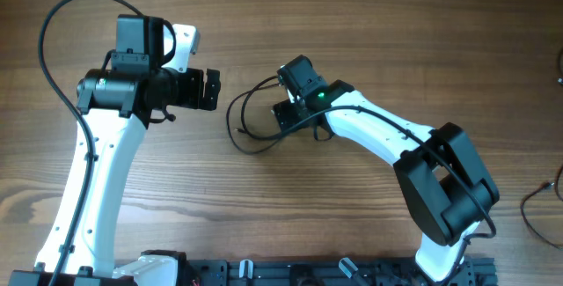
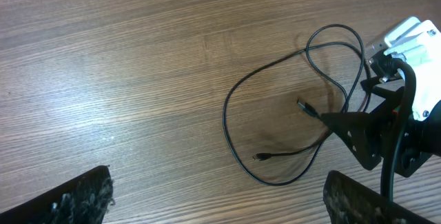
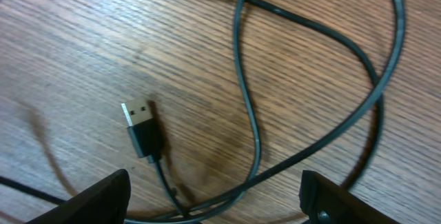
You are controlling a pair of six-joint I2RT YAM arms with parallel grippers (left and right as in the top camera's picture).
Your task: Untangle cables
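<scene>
R gripper [image 3: 213, 207] spread, empty, low over cable [image 3: 244, 100]; USB plug [image 3: 136, 114] just ahead of its fingers. L gripper [image 1: 211, 90] spread wide, apart. 1 cable, loose loops, mid-table [image 1: 352, 22]. Small 2nd plug [image 2: 260, 158]: L wrist and overhead. 2nd cord [image 1: 534, 209] near R arm: overhead only.
</scene>
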